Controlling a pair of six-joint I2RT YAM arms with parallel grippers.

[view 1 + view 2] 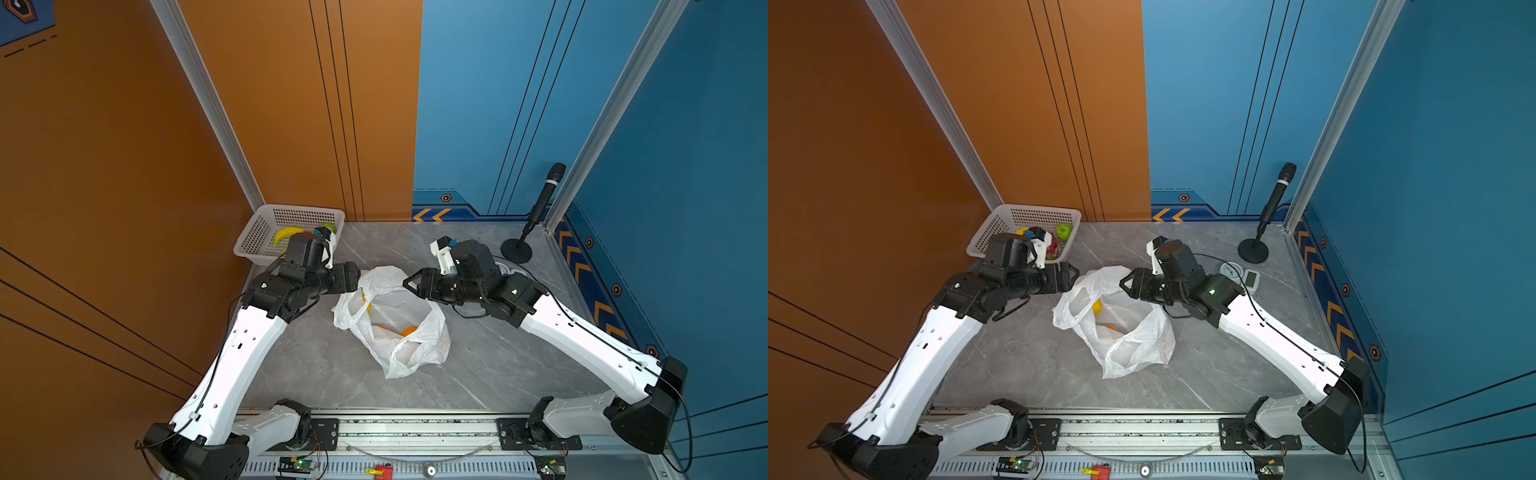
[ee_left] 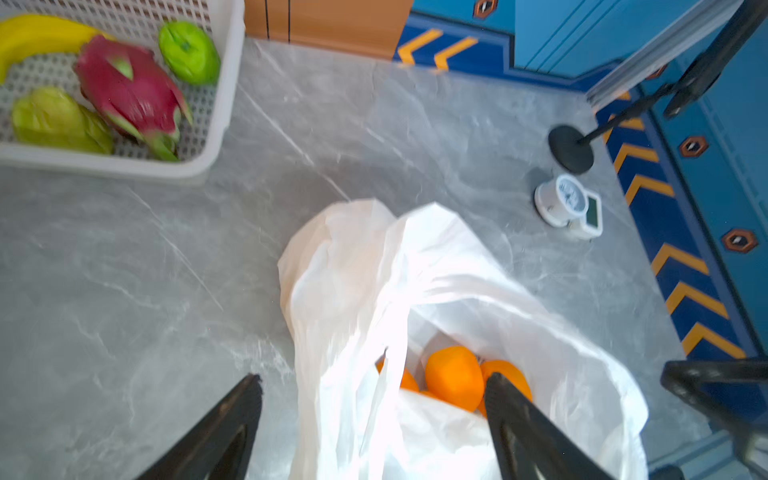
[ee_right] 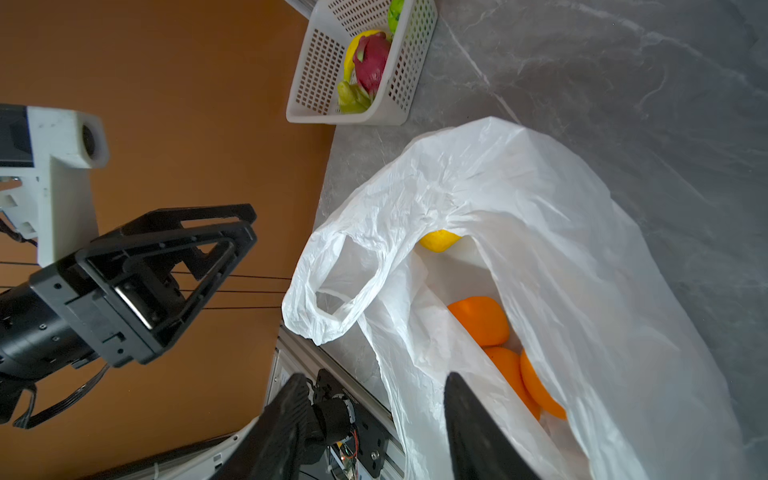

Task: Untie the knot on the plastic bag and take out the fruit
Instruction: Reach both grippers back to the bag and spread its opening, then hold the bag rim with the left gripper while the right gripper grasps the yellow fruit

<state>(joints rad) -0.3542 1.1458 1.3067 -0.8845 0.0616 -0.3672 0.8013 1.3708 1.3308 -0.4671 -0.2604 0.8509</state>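
I am holding right jaws part-way apart astride the rim of a thin crinkly white plastic bag (image 3: 540, 208), round orange fruit (image 3: 480, 320) lying inside; left jaws gaping opposite.

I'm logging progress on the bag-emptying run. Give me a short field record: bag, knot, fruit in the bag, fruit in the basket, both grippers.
bag: plastic bag, mouth open, lying mid-table
knot: undone; handle loop hangs free
in bag: oranges, one yellow fruit
in basket: banana, dragon fruit, green fruit, yellow-green fruit
left gripper: open, at the bag's rim
right gripper: open, at the bag's rim, holding nothing
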